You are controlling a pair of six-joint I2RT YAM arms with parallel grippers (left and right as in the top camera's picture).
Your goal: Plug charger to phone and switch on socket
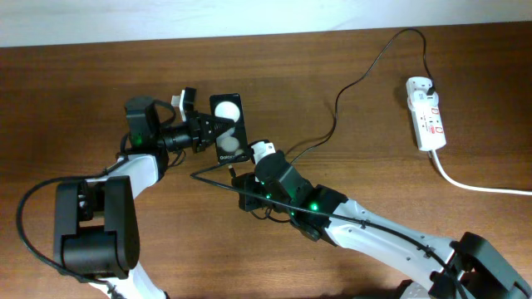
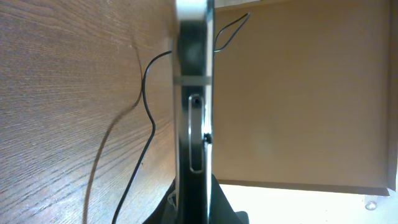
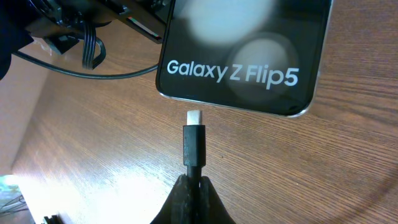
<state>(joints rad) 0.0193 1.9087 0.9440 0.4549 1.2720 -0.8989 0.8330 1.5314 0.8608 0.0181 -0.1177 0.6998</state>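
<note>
Phone (image 1: 229,126) gripped at 9 o'clock by our left claw (image 1: 202,131), our right claw (image 3: 193,183) clamped on charger (image 3: 193,142), tip just short of phone, socket (image 1: 426,113) at 2 o'clock

The overhead view looks straight down from well above the table (image 1: 83,100), taking in the whole working area; the left wrist view sits very near the phone (image 2: 194,124), edge-on and rolled, with the tabletop running up its left side; the right wrist view looks obliquely down, close on the charger (image 3: 194,140) tip and the phone's face. The phone is common to all three.
</note>
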